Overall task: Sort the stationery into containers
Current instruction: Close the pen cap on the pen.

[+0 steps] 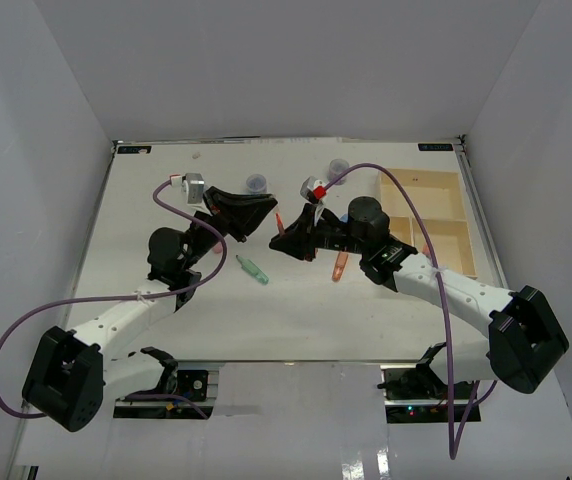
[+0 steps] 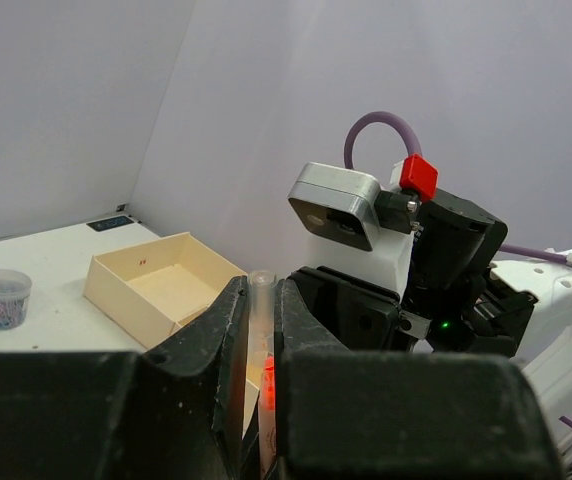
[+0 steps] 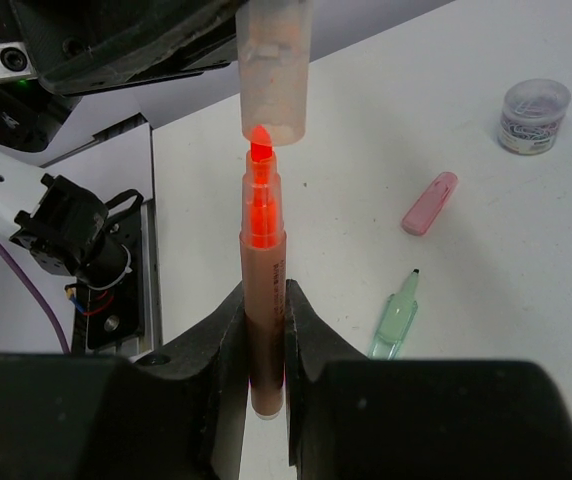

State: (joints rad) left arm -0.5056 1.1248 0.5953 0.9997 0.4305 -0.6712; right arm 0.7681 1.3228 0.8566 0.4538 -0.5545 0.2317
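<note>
Orange highlighter [image 3: 263,270] clamped upright in right gripper [image 3: 263,335], in the air over mid table [image 1: 296,310], left of the tray [image 1: 421,195]. Left gripper [image 2: 259,350] pinches its clear cap [image 3: 274,70], mouth at the tip. Best: line up axes (tip looks slightly off-centre), push straight together. No brand or writing readable.

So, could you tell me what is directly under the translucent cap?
The orange marker, upright in the right gripper, its bare tip at the mouth of the cap. The left gripper covers the cap's top end.
</note>
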